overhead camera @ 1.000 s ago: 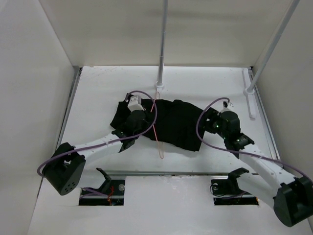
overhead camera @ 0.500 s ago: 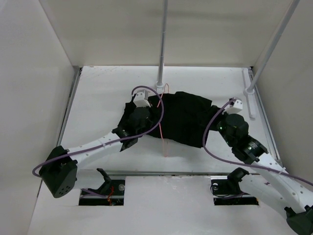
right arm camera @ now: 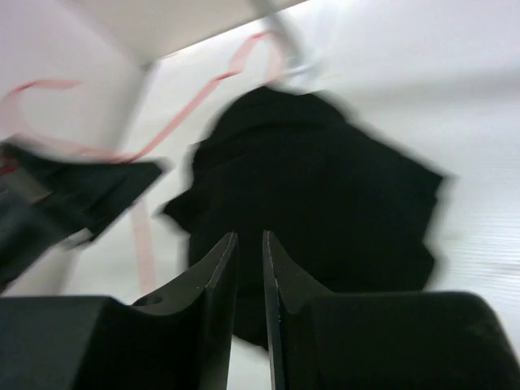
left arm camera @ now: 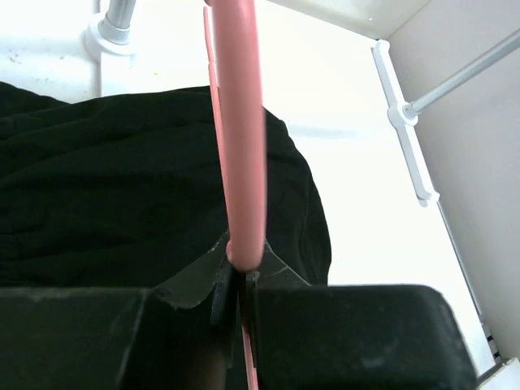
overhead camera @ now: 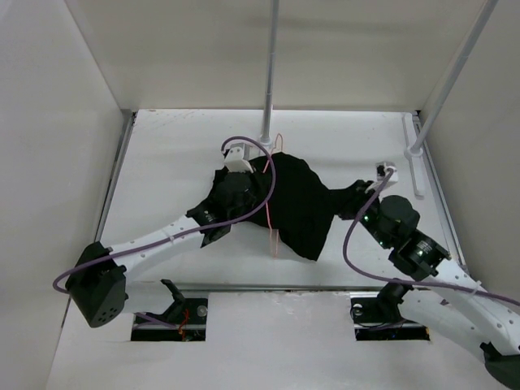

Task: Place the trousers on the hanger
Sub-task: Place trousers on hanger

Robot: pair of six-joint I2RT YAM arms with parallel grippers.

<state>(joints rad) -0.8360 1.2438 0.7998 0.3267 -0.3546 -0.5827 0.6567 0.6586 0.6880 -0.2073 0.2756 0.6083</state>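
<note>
White table [overhead camera: 171, 154], walls [overhead camera: 49, 122], 2 poles [overhead camera: 270, 57].

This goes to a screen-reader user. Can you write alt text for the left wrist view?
The left gripper clamps the pink hanger, its rod running straight up the frame. Black trousers spread behind it over a white table.

Table [overhead camera: 162, 154] open along its left side. Middle blocked by trousers [overhead camera: 301, 203], hanger [overhead camera: 270, 223], left arm [overhead camera: 162, 237] and right arm [overhead camera: 422, 260]. Centre pole [overhead camera: 267, 97] at the back, corner pole [overhead camera: 451, 77] at the right.
</note>
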